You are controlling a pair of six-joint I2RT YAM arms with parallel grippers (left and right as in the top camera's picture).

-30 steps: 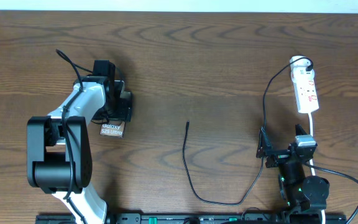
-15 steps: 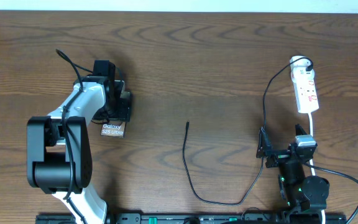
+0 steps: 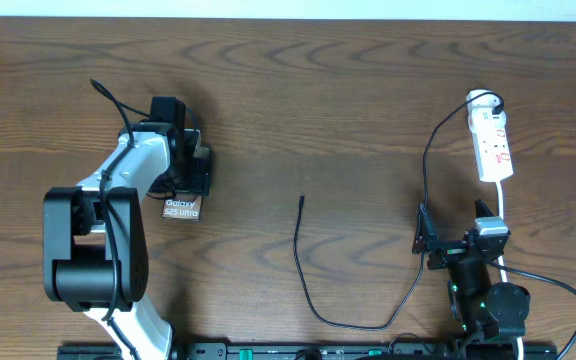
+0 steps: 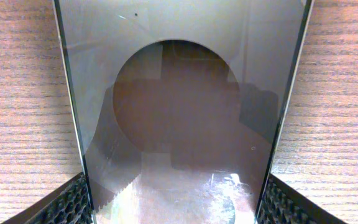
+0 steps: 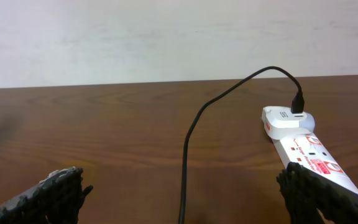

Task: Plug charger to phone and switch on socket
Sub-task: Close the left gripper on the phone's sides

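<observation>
The phone (image 3: 180, 209) lies flat on the table at the left, its "Galaxy S25 Ultra" text showing below my left gripper (image 3: 192, 170). In the left wrist view the phone (image 4: 179, 112) fills the frame and both fingers of my left gripper (image 4: 176, 208) press its silvery side edges. The charger cable (image 3: 303, 285) loops over the middle of the table, its connector tip (image 3: 302, 199) lying free. Its other end goes into the white plug on the socket (image 3: 492, 145) at the far right. My right gripper (image 3: 455, 238) is open and empty; the cable (image 5: 188, 149) and socket (image 5: 309, 152) lie ahead of it (image 5: 179, 202).
The socket's white cord (image 3: 503, 215) runs down past my right arm toward the front edge. The table's far edge meets a pale wall (image 5: 166, 37). My left arm's body (image 3: 93, 240) covers the table's near left.
My left gripper's fingers have drawn in slightly on the phone. Nothing else has moved.
</observation>
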